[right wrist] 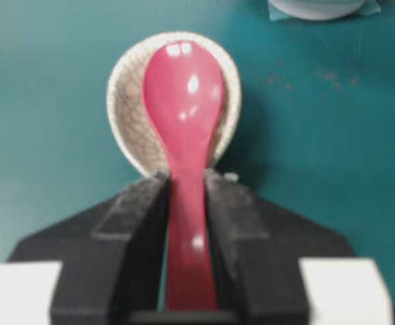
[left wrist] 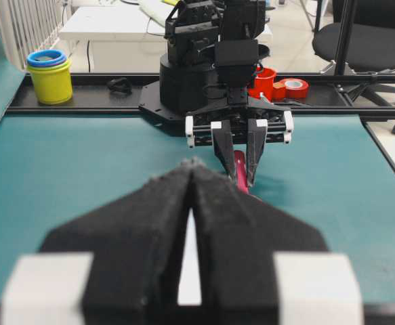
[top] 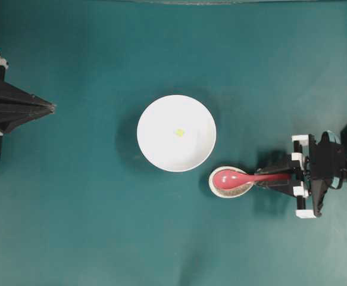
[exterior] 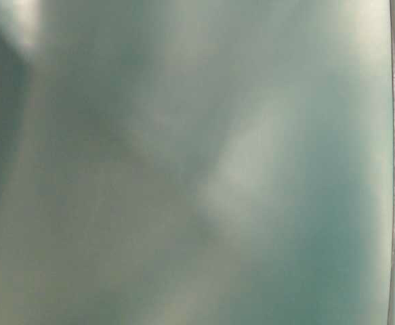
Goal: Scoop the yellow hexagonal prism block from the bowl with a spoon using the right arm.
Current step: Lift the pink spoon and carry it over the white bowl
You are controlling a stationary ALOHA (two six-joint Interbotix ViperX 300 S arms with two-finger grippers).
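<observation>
The white bowl (top: 155, 149) sits mid-table with the tiny yellow hexagonal prism block (top: 179, 132) inside it. The pink-red spoon (top: 233, 177) lies with its scoop in the speckled spoon rest (top: 221, 189), just right of and below the bowl. My right gripper (top: 262, 179) is shut on the spoon's handle. The right wrist view shows the jaws (right wrist: 185, 179) against both sides of the handle, the spoon (right wrist: 183, 95) and the rest (right wrist: 126, 115). My left gripper (top: 53, 108) is shut and empty at the far left, well away from the bowl; its closed tips (left wrist: 192, 164) point at the right arm.
A yellow cup with a blue rim (left wrist: 50, 74) and red tape rolls (left wrist: 293, 87) stand on the frame behind the right arm's base, off the mat. The bowl's edge (right wrist: 312, 7) shows at the top of the right wrist view. The table-level view is blurred.
</observation>
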